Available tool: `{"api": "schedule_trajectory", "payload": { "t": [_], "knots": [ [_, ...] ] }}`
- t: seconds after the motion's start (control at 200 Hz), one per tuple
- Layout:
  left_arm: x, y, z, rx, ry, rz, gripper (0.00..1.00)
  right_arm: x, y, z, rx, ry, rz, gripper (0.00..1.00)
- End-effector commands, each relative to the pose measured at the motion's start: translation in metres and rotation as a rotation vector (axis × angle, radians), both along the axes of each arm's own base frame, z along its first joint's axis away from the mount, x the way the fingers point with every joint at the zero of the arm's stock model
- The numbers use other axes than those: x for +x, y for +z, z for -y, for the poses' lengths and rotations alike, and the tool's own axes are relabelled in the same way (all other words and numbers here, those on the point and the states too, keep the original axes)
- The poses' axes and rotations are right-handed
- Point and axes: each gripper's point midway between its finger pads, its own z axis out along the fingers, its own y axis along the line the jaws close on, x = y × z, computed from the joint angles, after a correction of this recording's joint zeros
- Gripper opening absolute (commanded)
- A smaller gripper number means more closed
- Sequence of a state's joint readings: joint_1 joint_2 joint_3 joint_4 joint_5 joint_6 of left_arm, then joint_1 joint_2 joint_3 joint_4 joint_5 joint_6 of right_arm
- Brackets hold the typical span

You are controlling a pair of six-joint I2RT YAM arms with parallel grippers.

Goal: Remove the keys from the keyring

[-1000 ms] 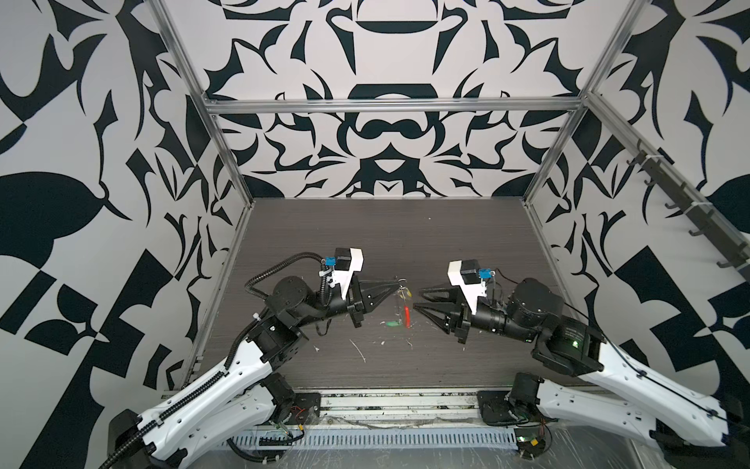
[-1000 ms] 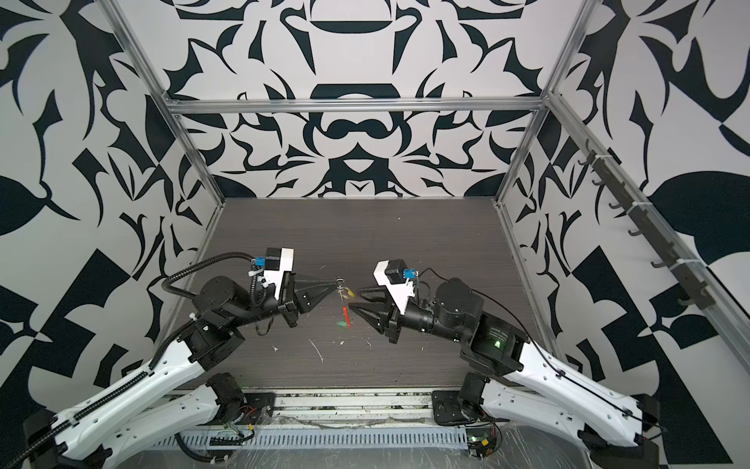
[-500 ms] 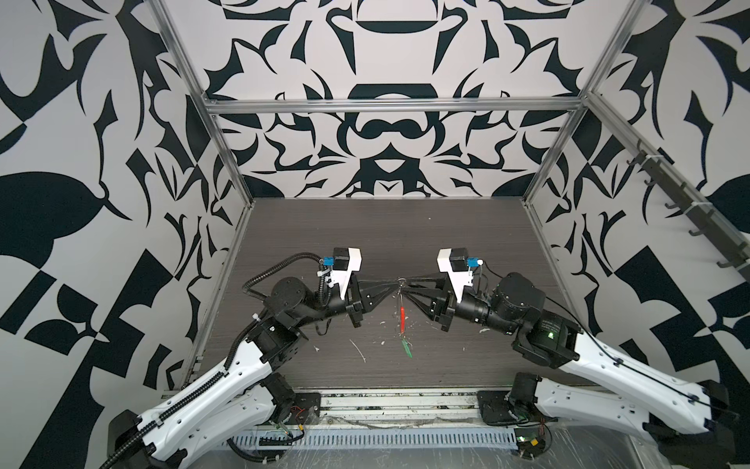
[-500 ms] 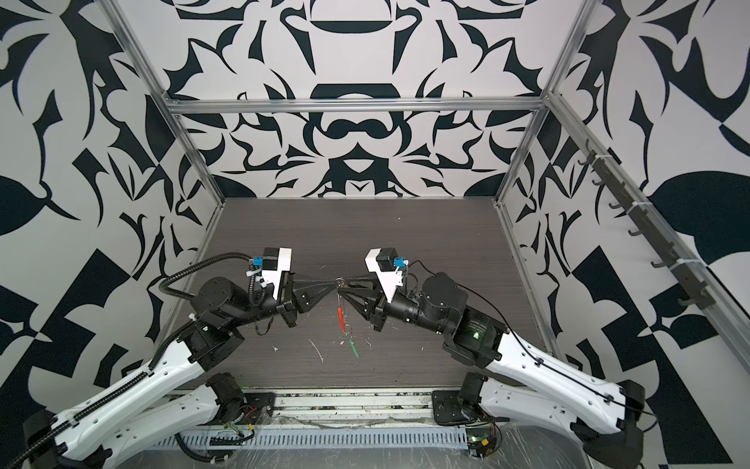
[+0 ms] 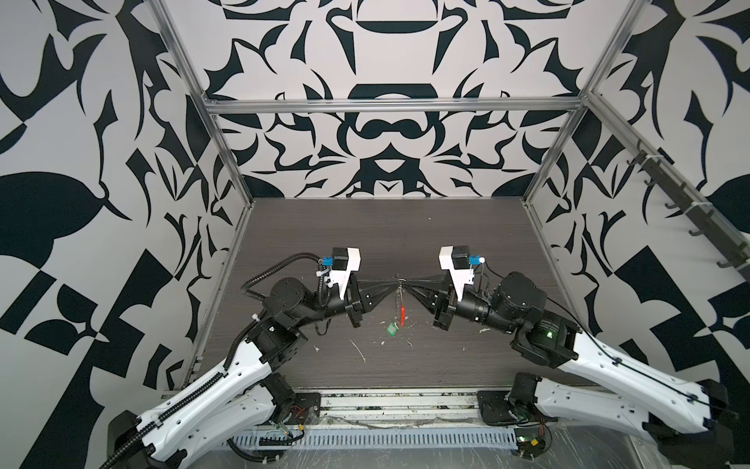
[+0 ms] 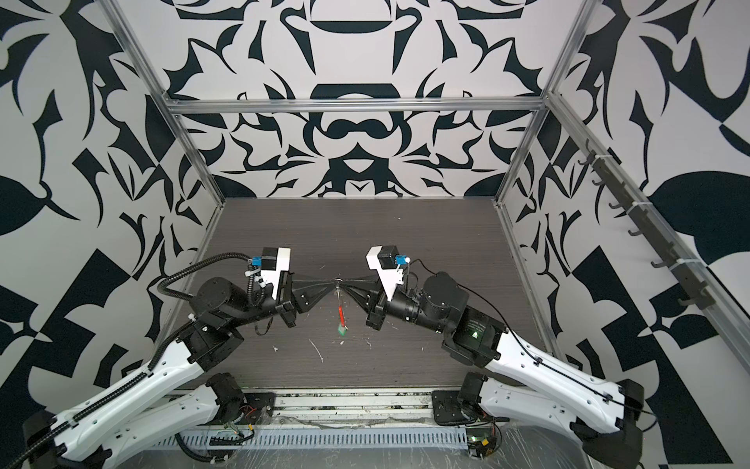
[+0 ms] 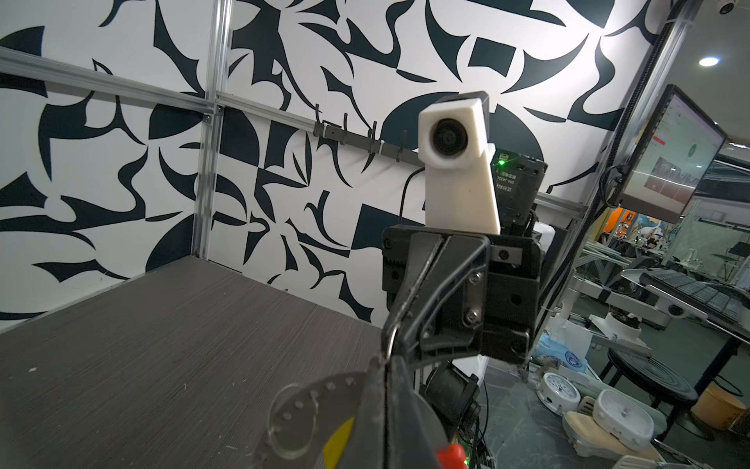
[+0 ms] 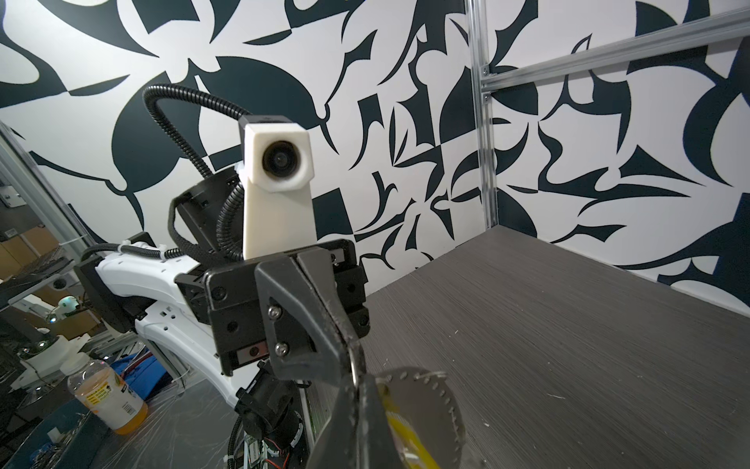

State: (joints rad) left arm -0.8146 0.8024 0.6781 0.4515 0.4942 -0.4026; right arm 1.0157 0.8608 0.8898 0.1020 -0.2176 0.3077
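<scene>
Right tool (image 5: 407, 283) has come in from the right and closed, so it now meets the left tool (image 5: 394, 281) tip to tip above the middle of the table (image 5: 365, 227). Both are pinched fully shut on the top of the keyring (image 5: 402, 316), whose red-sleeved stretch hangs straight down between them. The green tag (image 5: 391, 329) dangles lowest, well above the table. The brass key is too small to pick out.

The step in hand looks like a two-handed hold to work the ring open. It would go best with one tool kept as a fixed anchor while the other regrips further along the wire, since the two pinches sit too close to give leverage. A hard pull risks the thin wire slipping out. Holding the ring high should keep the tag clear of the white scraps (image 5: 359, 349).
</scene>
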Motion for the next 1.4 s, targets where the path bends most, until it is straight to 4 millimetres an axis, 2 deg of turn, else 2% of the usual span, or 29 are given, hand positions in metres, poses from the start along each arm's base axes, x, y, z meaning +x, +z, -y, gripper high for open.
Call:
{"api": "schedule_trajectory", "payload": {
  "t": [0.0,0.035,0.14,0.245,0.395,0.6,0.93,1.205,1.395],
  "knots": [
    [-0.002,0.005,0.0,0.001,-0.004,0.003,0.0,-0.005,0.021,0.004,0.02,0.014,0.025,0.0],
    [-0.001,0.002,0.001,0.022,-0.003,-0.008,0.03,-0.004,0.019,0.006,-0.007,0.002,0.02,0.0],
    [0.0,-0.006,0.001,0.072,0.003,-0.033,0.34,-0.001,0.011,0.012,-0.125,-0.013,0.007,0.0],
    [-0.004,-0.01,-0.001,0.095,-0.005,-0.038,0.42,-0.001,0.005,0.017,-0.227,0.003,0.002,0.0],
    [-0.007,-0.014,0.002,0.149,-0.033,-0.053,0.42,-0.003,-0.006,0.018,-0.358,0.049,-0.011,0.0],
    [-0.009,-0.013,0.005,0.176,-0.062,-0.049,0.35,-0.009,-0.012,0.019,-0.452,0.113,-0.019,0.0],
    [-0.005,-0.021,0.018,0.233,-0.104,-0.091,0.32,-0.014,-0.011,0.015,-0.499,0.167,-0.025,0.0],
    [-0.006,-0.024,0.021,0.25,-0.127,-0.103,0.2,-0.012,-0.01,0.014,-0.524,0.168,-0.028,0.0],
    [-0.005,-0.027,0.022,0.252,-0.13,-0.113,0.25,-0.008,-0.006,0.014,-0.522,0.152,-0.019,0.0]
  ]
}}
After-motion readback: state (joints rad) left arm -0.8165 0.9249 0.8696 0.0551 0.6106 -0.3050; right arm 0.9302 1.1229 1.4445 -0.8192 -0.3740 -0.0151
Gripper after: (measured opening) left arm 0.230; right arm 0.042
